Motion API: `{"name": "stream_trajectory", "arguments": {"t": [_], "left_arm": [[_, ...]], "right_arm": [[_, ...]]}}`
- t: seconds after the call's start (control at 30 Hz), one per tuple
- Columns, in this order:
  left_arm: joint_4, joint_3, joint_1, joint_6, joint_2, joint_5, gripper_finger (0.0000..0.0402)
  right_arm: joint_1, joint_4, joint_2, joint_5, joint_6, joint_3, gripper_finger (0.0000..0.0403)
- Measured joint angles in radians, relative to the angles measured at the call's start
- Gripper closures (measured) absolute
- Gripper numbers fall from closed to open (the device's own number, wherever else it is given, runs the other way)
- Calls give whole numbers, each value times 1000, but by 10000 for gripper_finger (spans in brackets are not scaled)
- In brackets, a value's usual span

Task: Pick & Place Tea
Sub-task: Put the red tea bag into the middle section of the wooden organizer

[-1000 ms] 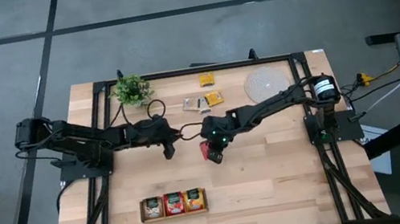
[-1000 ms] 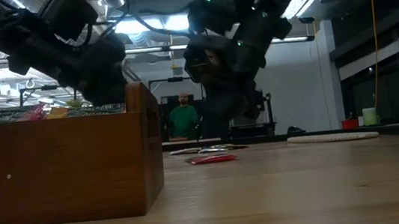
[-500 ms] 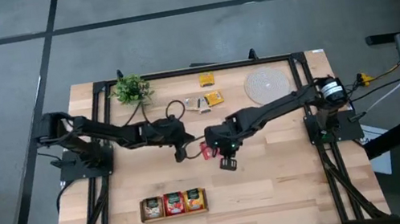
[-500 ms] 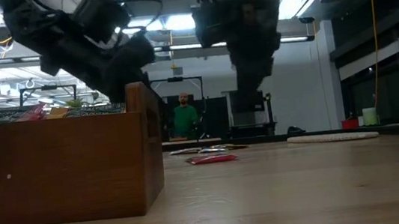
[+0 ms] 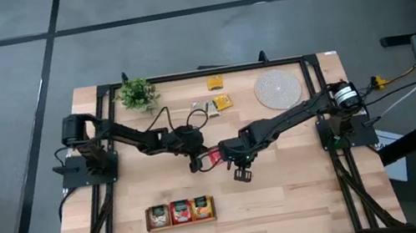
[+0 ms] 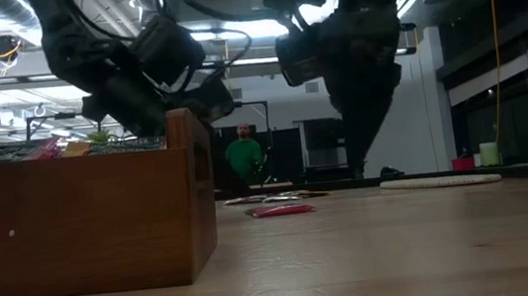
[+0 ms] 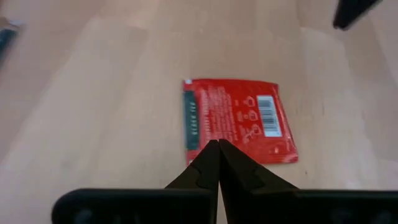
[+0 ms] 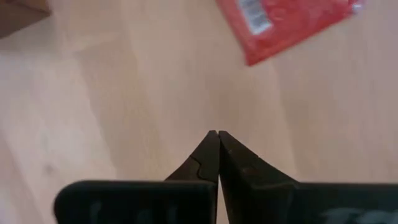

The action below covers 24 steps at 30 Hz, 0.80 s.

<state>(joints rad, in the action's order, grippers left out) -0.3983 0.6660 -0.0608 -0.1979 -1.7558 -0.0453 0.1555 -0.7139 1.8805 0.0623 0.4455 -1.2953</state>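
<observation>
A red tea sachet (image 5: 213, 157) lies flat on the table's middle; it also shows in the left wrist view as the red sachet (image 7: 237, 119) and in the low view as the sachet (image 6: 281, 209). My left gripper (image 5: 195, 165) hovers shut just left of it, above the table, fingertips (image 7: 217, 144) over its near edge. My right gripper (image 5: 241, 174) is shut and empty, nearer the table's near edge, with the sachet's corner (image 8: 283, 25) ahead of it. Further sachets (image 5: 221, 102) lie near the far edge. The wooden tray (image 5: 180, 212) holds sachets.
A round woven mat (image 5: 275, 88) and a small green plant (image 5: 136, 93) sit by the far edge. A yellow sachet (image 5: 215, 83) lies between them. In the low view the tray (image 6: 83, 223) stands close on the left; a person (image 6: 245, 158) stands in the room beyond.
My left gripper has reached toward the table's right and near side, up to the red sachet. My right gripper has drawn off the sachet toward the near edge. The sachet has stayed flat on the table.
</observation>
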Motion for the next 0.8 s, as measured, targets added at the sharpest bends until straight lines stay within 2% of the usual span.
{"name": "stream_trajectory", "arguments": {"t": [0.13,0.33,0.43,0.57,0.67,0.8], "left_arm": [[6,25,0,0,-57,-37,399],[-6,38,-1,-26,-107,-57,399],[-2,38,-1,-25,-104,-55,400],[2,37,0,-25,-103,-51,399],[-2,36,0,-25,-103,-49,399],[-3,35,0,-25,-104,-44,399]], "right_arm": [[20,-3,0,-116,62,19,393],[69,-7,0,-417,244,23,393],[96,-10,0,-517,340,23,393],[112,25,0,-519,419,34,383],[112,133,0,-434,441,82,352],[96,368,0,-294,447,190,290]]}}
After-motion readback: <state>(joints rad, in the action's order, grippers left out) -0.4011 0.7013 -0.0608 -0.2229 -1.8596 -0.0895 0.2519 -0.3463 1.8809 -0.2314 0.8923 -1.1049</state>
